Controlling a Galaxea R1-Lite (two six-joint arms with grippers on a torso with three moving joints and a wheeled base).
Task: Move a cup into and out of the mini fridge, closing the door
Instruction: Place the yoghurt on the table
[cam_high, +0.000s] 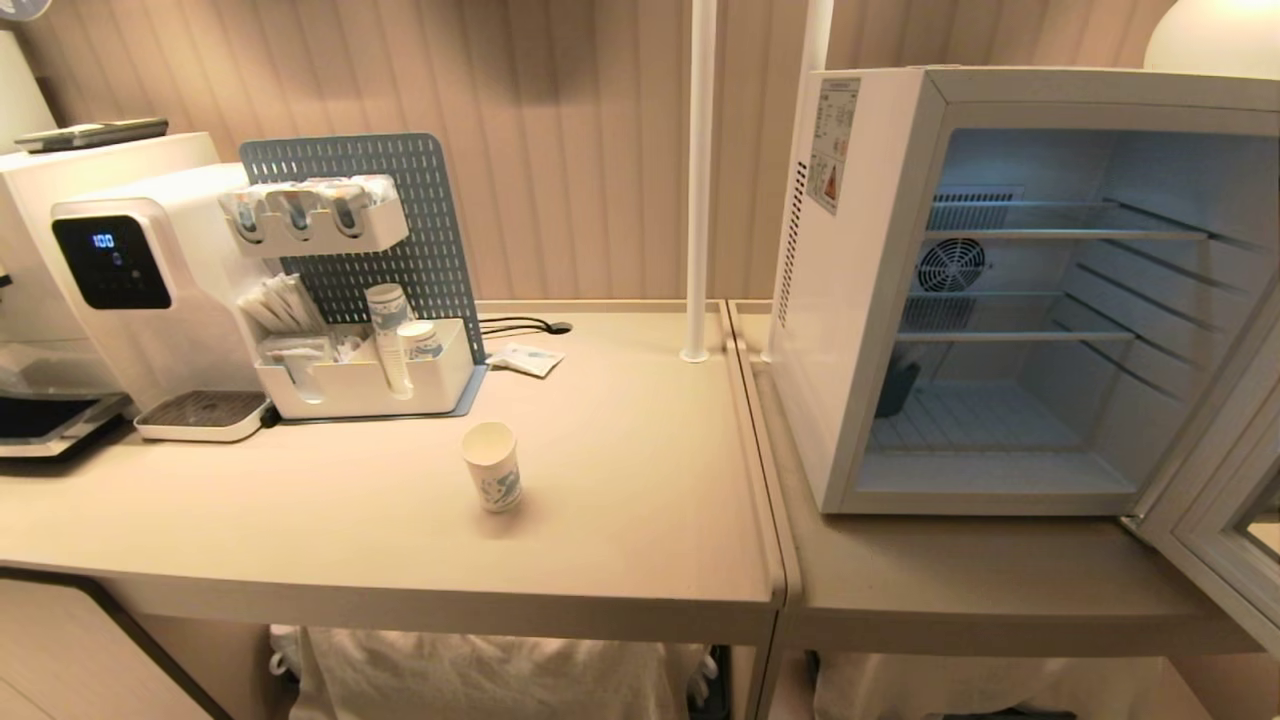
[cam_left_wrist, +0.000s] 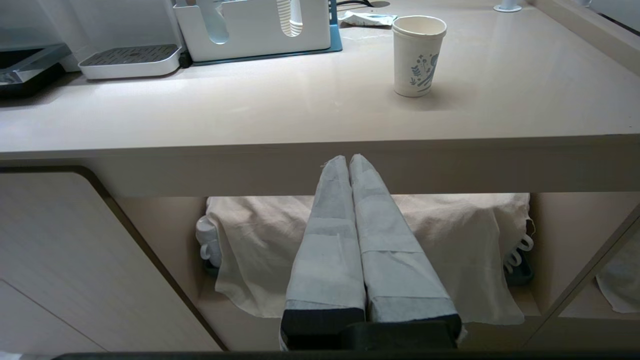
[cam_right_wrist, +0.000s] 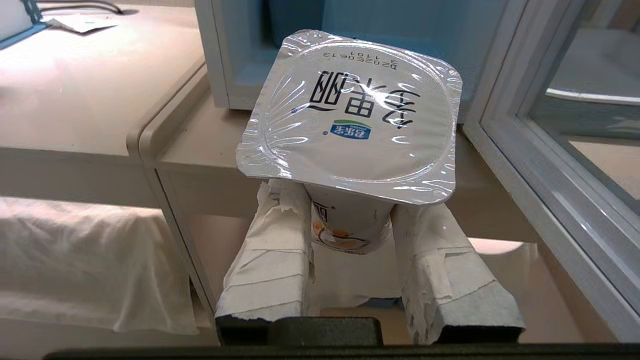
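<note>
Nearest the right wrist camera, the right gripper (cam_right_wrist: 352, 235) is clamped on a small foil-lidded yoghurt tub with orange marks (cam_right_wrist: 350, 115), held tipped below counter level, just in front of the white box-shaped mini fridge (cam_high: 880, 290). That tub is the task's cup. The small tapered white paper cup with blue print (cam_high: 492, 466) stands upright and untouched on the beige countertop (cam_high: 640, 500), well to the left of the fridge and apart from the organiser of stacked paper cups (cam_high: 390, 340). The fridge's pale-framed glass door (cam_high: 1215, 520) stands swung open at the right; its wire shelves look bare but for a dark container at the bottom left. The left gripper (cam_left_wrist: 348, 162) hangs below the counter edge, fingers pressed together, holding nothing. Judgement: the paper cup lies up and ahead of the left gripper, the nearer of the 2; its long axis is vertical, favouring a level side approach.
</note>
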